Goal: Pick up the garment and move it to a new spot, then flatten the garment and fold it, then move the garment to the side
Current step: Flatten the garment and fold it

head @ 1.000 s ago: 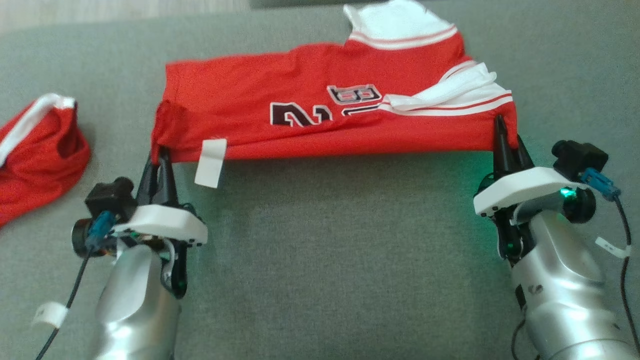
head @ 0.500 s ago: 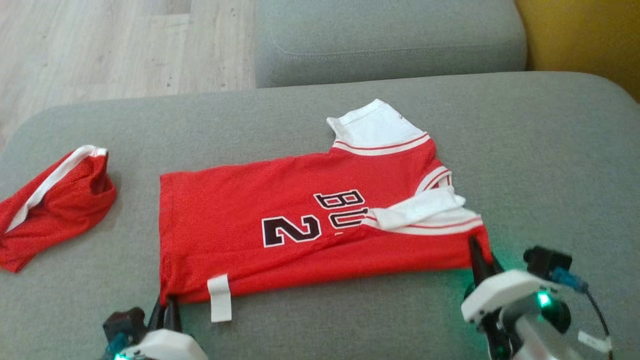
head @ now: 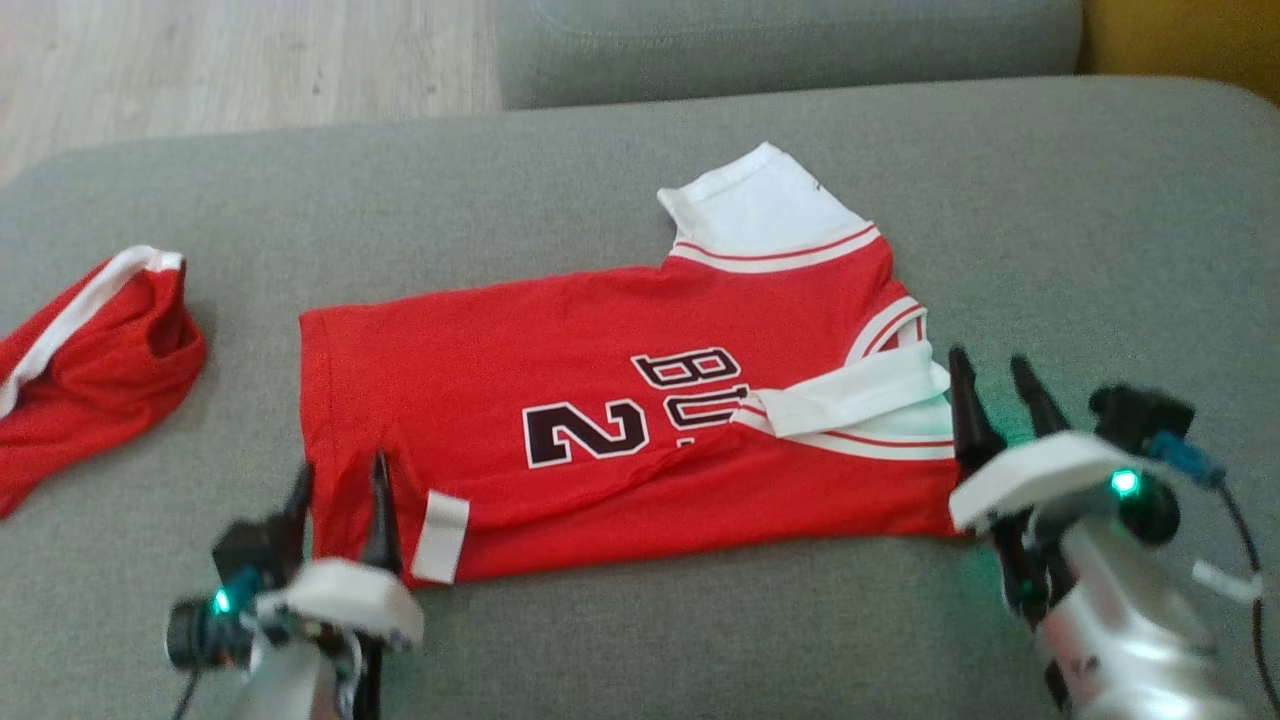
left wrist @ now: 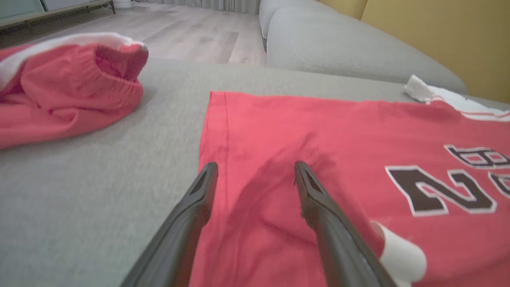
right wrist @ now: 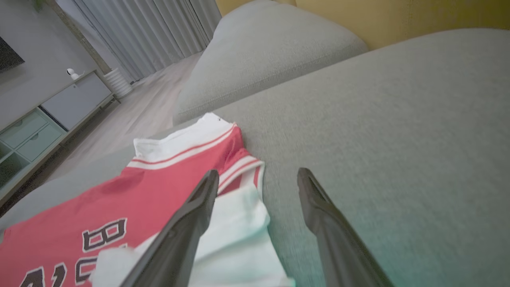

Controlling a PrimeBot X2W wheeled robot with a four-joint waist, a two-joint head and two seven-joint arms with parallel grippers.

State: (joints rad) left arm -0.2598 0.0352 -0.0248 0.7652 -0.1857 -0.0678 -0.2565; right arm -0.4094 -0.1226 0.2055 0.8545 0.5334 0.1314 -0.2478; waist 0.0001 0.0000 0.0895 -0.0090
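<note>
Left fingers [head: 382,510] and right fingers [head: 968,410] spread wide, holding nothing, at near corners of the red garment [head: 600,400]

Jersey lettering [head: 690,368] partly under sleeve [head: 850,395]

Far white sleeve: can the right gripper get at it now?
Probably yes: the right gripper is open beside the red jersey; only flat cloth and grey cushion lie before the far white sleeve.

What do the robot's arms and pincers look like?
The left pincer and right pincer each have two long, dark, tapering fingers on a white block with a green light. Behind: silver forearms, black cameras with blue plugs; the right's black cable bears a white tag.
</note>
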